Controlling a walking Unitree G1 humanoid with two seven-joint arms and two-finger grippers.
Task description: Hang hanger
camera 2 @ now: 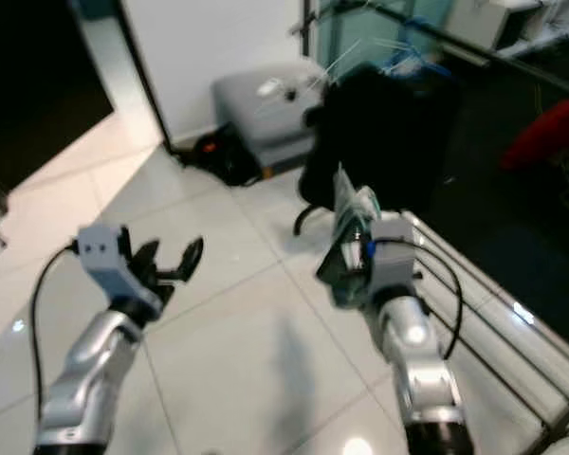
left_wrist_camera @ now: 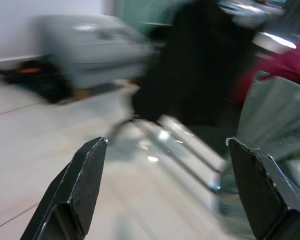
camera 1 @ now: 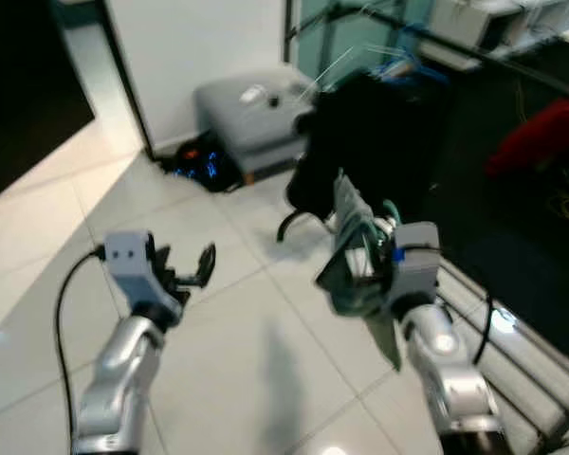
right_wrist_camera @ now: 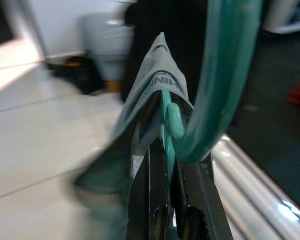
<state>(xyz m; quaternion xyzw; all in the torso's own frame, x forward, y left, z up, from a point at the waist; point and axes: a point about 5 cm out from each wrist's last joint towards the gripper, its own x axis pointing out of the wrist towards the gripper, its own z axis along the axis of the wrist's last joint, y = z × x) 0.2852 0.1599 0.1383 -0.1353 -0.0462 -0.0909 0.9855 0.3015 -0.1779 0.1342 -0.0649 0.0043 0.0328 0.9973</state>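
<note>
Above white floor: right gripper fingers clamp teal hanger with grey garment; left gripper fingers wide, empty.

Both arms are rounded silver shells, each ending in a pale grey boxy wrist block. The left gripper carries two long black fingers with pale chipped tips (glossy plastic). A black cable loops from each wrist; the right gripper fingers are black too
</note>
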